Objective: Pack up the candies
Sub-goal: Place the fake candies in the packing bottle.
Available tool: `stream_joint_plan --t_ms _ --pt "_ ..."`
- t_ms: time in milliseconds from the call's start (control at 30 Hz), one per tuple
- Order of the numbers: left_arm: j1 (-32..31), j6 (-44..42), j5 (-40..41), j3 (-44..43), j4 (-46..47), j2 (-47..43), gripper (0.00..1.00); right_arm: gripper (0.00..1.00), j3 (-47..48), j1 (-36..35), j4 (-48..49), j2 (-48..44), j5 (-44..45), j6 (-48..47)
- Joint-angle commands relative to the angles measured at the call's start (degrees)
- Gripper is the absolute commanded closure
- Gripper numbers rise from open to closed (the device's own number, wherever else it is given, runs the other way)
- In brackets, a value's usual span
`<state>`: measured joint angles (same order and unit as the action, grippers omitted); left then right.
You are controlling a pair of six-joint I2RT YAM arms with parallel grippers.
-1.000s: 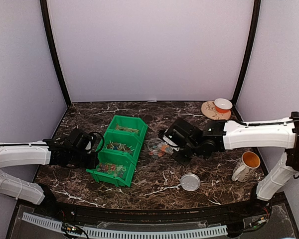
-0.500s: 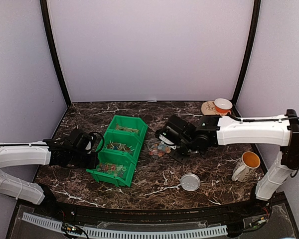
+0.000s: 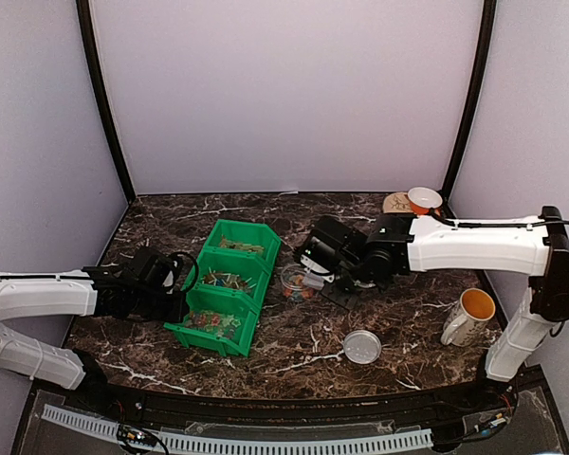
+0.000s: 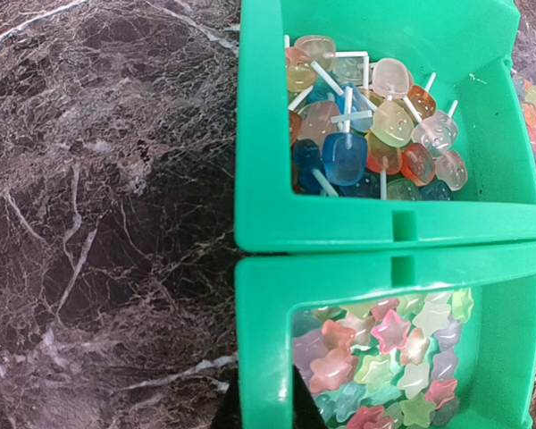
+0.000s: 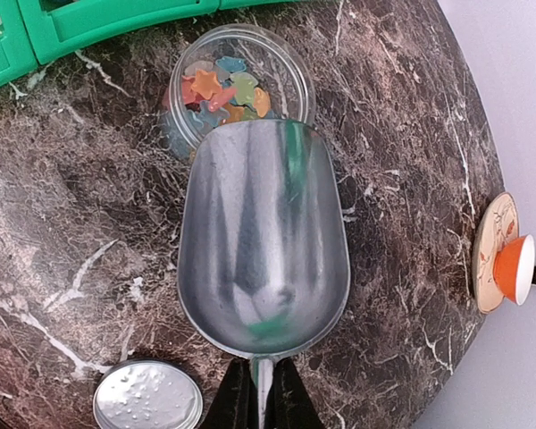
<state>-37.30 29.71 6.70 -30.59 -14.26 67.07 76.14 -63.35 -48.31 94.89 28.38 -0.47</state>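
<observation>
Small star-shaped candies (image 4: 402,357) in pink, yellow, green and orange fill the nearest of three joined green bins (image 3: 229,284). The middle bin holds lollipop-like sweets (image 4: 366,125). My left gripper (image 4: 263,413) is shut on the nearest bin's left wall (image 4: 268,313). A few candies (image 5: 223,89) lie in the clear round jar (image 5: 237,85), which stands open on the table. My right gripper (image 5: 263,393) is shut on the handle of a metal scoop (image 5: 263,241). The scoop bowl is empty and its tip overlaps the jar's rim.
The jar's grey lid (image 3: 362,346) lies on the dark marble table near the front. A white mug with an orange inside (image 3: 468,316) stands at the right. An orange and white cup (image 3: 423,200) sits on a round coaster at the back right.
My right arm has moved the scoop only slightly, keeping its tip at the jar. The left arm and the bins have not moved.
</observation>
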Motion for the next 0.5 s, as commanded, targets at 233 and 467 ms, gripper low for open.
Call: stream_joint_plan --t_ms 233,467 --pt "-0.1 1.8 0.0 -0.2 4.4 -2.6 1.0 1.0 3.6 0.4 -2.7 0.4 2.8 -1.1" --pt "-0.1 2.2 0.1 0.3 4.3 -2.6 1.0 1.0 4.0 0.3 -1.4 -0.2 3.6 -1.8"
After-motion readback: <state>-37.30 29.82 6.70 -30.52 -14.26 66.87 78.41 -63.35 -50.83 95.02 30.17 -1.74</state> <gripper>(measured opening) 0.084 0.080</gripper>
